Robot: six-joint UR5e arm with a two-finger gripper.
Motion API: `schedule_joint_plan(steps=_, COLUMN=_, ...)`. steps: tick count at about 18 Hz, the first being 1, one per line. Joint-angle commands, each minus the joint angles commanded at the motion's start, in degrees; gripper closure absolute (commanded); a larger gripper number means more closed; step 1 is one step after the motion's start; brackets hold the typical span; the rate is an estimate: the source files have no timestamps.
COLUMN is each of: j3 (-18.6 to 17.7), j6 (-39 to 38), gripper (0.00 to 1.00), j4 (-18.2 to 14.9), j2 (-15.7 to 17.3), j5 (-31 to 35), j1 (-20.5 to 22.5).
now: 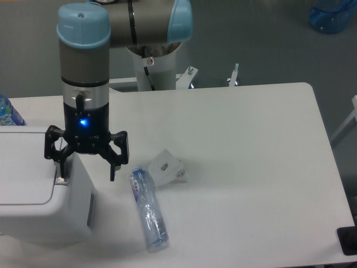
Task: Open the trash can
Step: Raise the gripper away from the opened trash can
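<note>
— Where is the trash can right now?

— I see the trash can (33,192) at the left edge of the white table (245,167), cut off by the frame on its left side. It is a big white box with rounded corners, and its flat lid is down. The right side wall faces the middle of the table and carries a small grey patch low down.

— And the gripper?

— My gripper (86,170) hangs at a tilt over the can's right rear corner, jaws spread wide. One finger (60,167) sits over the lid's right edge, its tip at the lid surface, though I cannot tell if it presses. The other finger hangs off the side of the can, above the table, holding nothing. A blue light glows on the wrist.

— Anything else nearby?

— A clear plastic bottle (148,209) lies on its side just right of the can. A small pale packet (165,166) rests by the bottle's upper end. Another blue bottle (8,111) peeks in behind the can at the far left.
</note>
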Motion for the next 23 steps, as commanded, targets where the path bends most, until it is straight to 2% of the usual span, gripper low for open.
schedule_joint_plan(steps=7, j3=0.1, j6=0.1, gripper=0.0, j4=0.0, j2=0.0, j5=0.0, j1=0.0)
schedule_joint_plan(steps=11, j3=2.7, j6=0.3, gripper=0.0, j4=0.2, j2=0.6, j5=0.0, j1=0.3)
schedule_joint_plan(steps=13, j3=3.9, j6=0.4, gripper=0.0, j4=0.2, j2=0.6, j5=0.7, j1=2.4)
schedule_joint_plan(steps=15, j3=3.9, j6=0.9, gripper=0.0, j4=0.2, j2=2.2, j5=4.2, j1=5.1)
schedule_joint_plan(steps=20, j3=3.1, j6=14.2, gripper=0.0, j4=-1.4, j2=2.5, j5=14.3, j1=8.5)
schedule_joint_plan(steps=23, j3=2.9, j6=24.2, gripper=0.0, j4=-5.0, j2=2.6, j5=17.9, j1=9.7)
